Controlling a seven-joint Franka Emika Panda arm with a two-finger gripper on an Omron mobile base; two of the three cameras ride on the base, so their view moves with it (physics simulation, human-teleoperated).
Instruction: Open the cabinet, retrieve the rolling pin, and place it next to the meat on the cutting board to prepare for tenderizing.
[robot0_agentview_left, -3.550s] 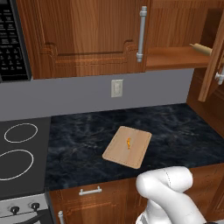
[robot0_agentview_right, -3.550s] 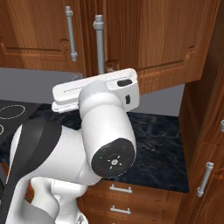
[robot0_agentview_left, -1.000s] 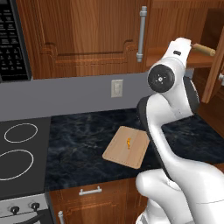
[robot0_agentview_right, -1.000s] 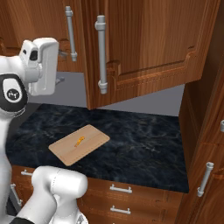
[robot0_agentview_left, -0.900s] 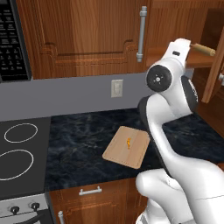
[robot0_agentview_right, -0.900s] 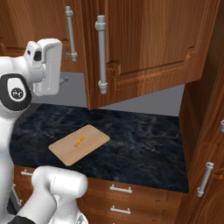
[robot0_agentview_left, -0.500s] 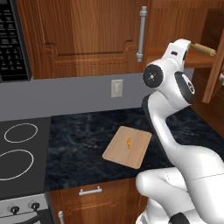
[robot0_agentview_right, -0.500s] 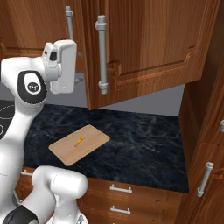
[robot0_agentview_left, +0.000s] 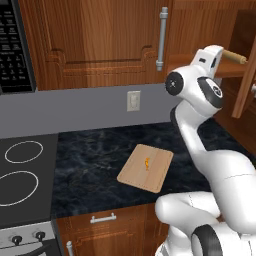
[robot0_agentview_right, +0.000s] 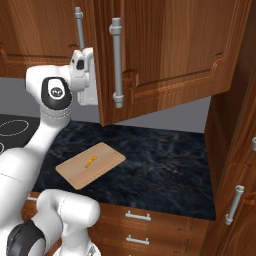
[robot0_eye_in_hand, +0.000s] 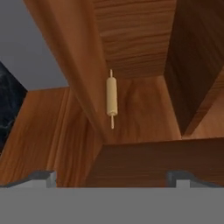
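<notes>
We've got the end effector (robot0_eye_in_hand: 112, 175) spread wide, empty, facing the slim light-tan wooden rolling pin (robot0_eye_in_hand: 112, 97) lying on the open reddish-brown wood cabinet's (robot0_agentview_right: 170, 55) shelf (well apart). We should straddle its middle crosswise before closing.

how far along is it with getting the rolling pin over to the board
Done: the cabinet door is swung open. In hand: the open claw is raised at the cabinet, empty, looking in at the rolling pin, which lies on the wooden shelf untouched. Left: reach in, grip the pin, carry it down and set it beside the meat on the cutting board.
</notes>
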